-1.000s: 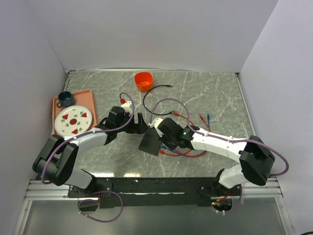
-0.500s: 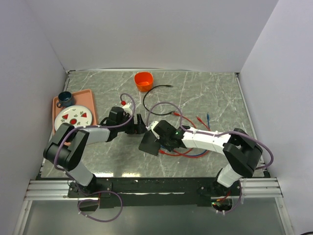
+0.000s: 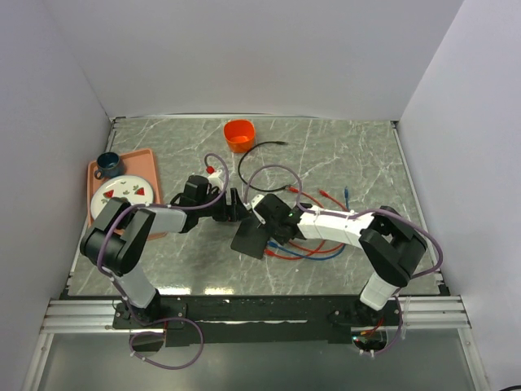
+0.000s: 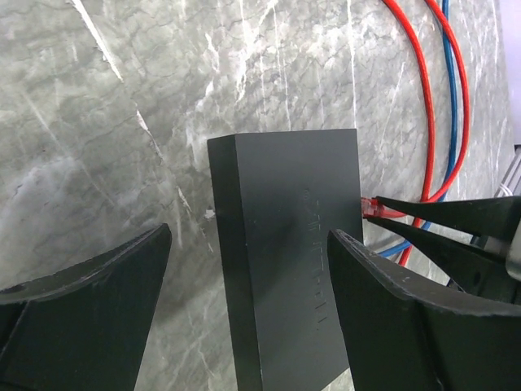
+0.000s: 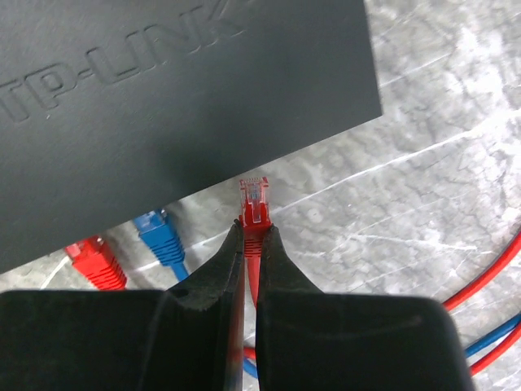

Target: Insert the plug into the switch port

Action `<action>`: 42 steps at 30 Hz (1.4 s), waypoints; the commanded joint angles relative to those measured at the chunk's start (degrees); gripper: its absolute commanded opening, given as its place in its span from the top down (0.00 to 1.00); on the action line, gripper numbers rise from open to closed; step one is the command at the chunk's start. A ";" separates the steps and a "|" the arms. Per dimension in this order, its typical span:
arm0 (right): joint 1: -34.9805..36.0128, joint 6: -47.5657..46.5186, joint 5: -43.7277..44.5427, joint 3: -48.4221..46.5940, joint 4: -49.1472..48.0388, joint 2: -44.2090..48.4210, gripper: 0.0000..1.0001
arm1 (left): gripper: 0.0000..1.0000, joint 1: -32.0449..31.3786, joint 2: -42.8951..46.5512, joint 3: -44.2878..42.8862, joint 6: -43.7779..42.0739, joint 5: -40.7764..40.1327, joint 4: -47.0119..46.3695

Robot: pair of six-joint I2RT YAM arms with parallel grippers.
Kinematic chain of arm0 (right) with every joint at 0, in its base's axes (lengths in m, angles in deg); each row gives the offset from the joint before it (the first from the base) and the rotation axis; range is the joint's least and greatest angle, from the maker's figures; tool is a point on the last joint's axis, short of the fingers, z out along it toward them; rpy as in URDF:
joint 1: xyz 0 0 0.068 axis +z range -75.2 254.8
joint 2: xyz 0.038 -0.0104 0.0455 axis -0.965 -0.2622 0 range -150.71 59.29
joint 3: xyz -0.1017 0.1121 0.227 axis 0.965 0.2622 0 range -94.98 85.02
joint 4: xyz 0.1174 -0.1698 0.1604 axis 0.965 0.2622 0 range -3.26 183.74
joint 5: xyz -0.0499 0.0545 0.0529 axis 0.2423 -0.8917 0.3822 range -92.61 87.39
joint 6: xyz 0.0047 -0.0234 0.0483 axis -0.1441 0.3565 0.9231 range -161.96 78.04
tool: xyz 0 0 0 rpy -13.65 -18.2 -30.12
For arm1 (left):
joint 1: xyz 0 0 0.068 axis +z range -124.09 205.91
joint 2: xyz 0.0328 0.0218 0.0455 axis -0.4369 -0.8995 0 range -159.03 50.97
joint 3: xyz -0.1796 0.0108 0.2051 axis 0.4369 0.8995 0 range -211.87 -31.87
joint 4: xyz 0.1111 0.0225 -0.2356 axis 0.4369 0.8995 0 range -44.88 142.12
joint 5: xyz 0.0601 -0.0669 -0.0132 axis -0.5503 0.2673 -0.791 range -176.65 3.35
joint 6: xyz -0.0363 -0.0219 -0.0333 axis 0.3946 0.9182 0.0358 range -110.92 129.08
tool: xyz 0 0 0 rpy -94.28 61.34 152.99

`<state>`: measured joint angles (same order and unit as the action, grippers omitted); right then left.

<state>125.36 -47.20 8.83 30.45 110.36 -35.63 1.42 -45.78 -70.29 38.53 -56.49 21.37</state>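
Observation:
The flat black switch box (image 3: 248,238) lies in the middle of the table, with embossed lettering on top in the right wrist view (image 5: 163,98). Its port opening is hidden from every view. My right gripper (image 5: 254,232) is shut on a red plug (image 5: 255,199), whose clear tip points at the box's near edge, a small gap away. In the top view this gripper (image 3: 265,221) is at the box's upper right edge. My left gripper (image 4: 248,238) is open, one finger over the box (image 4: 285,244) and the other left of it without touching; the red plug (image 4: 376,208) shows at the box's right edge.
A blue plug (image 5: 159,226) and another red plug (image 5: 94,254) lie at the same box edge. Red and blue cables (image 3: 313,248) loop to the right of the box. An orange cup (image 3: 238,134) and a black cable (image 3: 254,155) are behind. A tray (image 3: 146,163) with a plate is at the left.
My right gripper has moved down with the red plug. My left gripper has shifted slightly right over the box. The box has stayed put.

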 commanded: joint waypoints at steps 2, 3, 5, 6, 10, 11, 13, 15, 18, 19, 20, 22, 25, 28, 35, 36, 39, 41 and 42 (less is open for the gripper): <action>-0.47 0.14 0.34 -2.39 -2.78 -0.18 1.00 | 0.16 0.06 -1.86 -0.52 0.34 1.75 0.28; -0.38 0.22 -0.19 -2.30 -2.96 -0.01 1.00 | 0.17 0.06 -1.95 -0.61 0.34 1.84 0.28; -0.38 0.49 -0.63 -2.21 -3.14 0.08 1.00 | 0.17 0.06 -2.30 -0.61 0.43 1.84 0.11; -0.55 0.49 -0.98 -2.21 -3.05 -0.18 1.00 | 0.17 0.06 -2.39 -0.70 0.78 1.67 -0.07; -0.21 0.66 -1.51 -2.21 -2.96 -0.71 1.00 | 0.18 0.06 -2.92 -0.96 1.31 2.10 -0.68; -0.20 0.75 -1.42 -2.04 -2.96 -0.71 1.00 | 0.18 0.06 -3.09 -0.96 1.31 2.28 -0.77; -0.12 0.75 -1.95 -2.04 -3.31 -0.54 1.00 | 0.19 0.06 -3.27 -1.14 1.49 2.54 -0.95; -0.03 0.75 -2.12 -2.12 -3.31 -0.54 1.00 | 0.19 0.06 -3.53 -1.40 1.57 2.54 -0.95; 0.41 0.84 -2.48 -2.82 -3.23 -1.15 1.00 | 0.19 0.06 -3.71 -1.49 1.84 2.81 -1.13; 0.50 0.84 -2.56 -3.26 -3.05 -1.24 1.00 | 0.19 0.06 -3.71 -1.49 1.92 2.89 -1.21; 0.50 0.93 -2.22 -3.35 -2.88 -1.59 1.00 | 0.19 0.06 -3.71 -1.58 2.10 2.55 -1.04; 0.67 0.84 -2.13 -3.88 -2.35 -1.94 1.00 | 0.19 0.06 -3.71 -1.49 2.36 2.37 -1.30; 0.85 0.93 -1.86 -3.88 -2.08 -2.21 1.00 | 0.18 0.06 -3.80 -1.40 2.71 2.37 -1.56; 1.02 1.10 -1.95 -3.36 -2.52 -1.68 1.00 | 0.19 0.06 -3.97 -1.40 3.15 2.63 -2.18; 1.03 0.66 -2.92 -3.35 -4.10 -1.50 1.00 | 0.23 -0.03 -5.46 -1.58 3.16 5.18 -2.97; 1.03 0.49 -3.18 -3.62 -4.10 -1.59 1.00 | 0.24 -0.03 -5.55 -1.58 2.98 5.27 -2.88; 1.11 -0.04 -3.71 -4.49 -4.19 -1.85 1.00 | 0.28 -0.12 -6.08 -1.84 2.28 6.06 -2.27; 1.20 -0.56 -3.79 -5.11 -4.19 -1.68 1.00 | 0.30 -0.21 -6.26 -2.02 2.10 6.24 -1.83; 1.11 -0.74 -3.97 -5.20 -4.28 -1.59 1.00 | 0.32 -0.29 -6.35 -1.93 2.10 6.24 -1.83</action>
<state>125.80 -47.20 6.18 28.73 109.39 -37.62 1.48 -50.37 -71.77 41.59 -51.71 17.06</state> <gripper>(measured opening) 0.053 0.707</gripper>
